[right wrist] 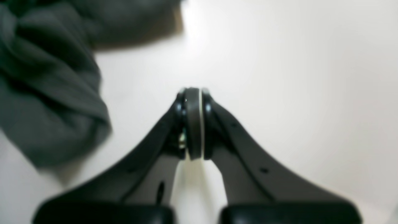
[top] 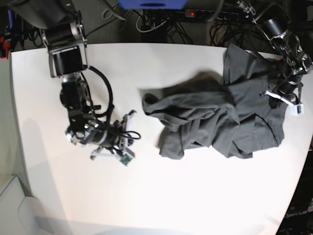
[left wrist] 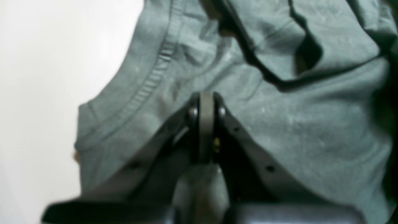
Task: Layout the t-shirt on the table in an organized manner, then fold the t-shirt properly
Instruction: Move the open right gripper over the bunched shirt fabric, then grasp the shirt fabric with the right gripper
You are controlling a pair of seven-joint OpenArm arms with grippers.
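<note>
Base view: the dark charcoal-grey, wrinkled cloth t-shirt (top: 220, 120) is seen lying in a crumpled heap on the right half of the large white smooth-topped table (top: 161, 196), its folds bunched and overlapping, with one part raised up at the far right edge. The left gripper (top: 282, 95) is positioned over that raised right side of the garment, and the cloth is seen drawn up towards it; whether fabric is actually pinched cannot be told from this view. The right gripper (top: 131, 117) is located over bare table just to the left of the shirt, apart from it.

From the left wrist camera, the left gripper (left wrist: 206, 99) is shown with its jaws pressed fully together above the t-shirt (left wrist: 279, 124), whose stitched hem is visible along the edge next to the white table (left wrist: 46, 77). No cloth can be made out between the pads.

From the right wrist camera, the right gripper (right wrist: 192, 96) is likewise shown fully closed, with nothing held, over the table (right wrist: 295, 77). A blurred fold of the t-shirt (right wrist: 46, 93) is seen at the left.
</note>
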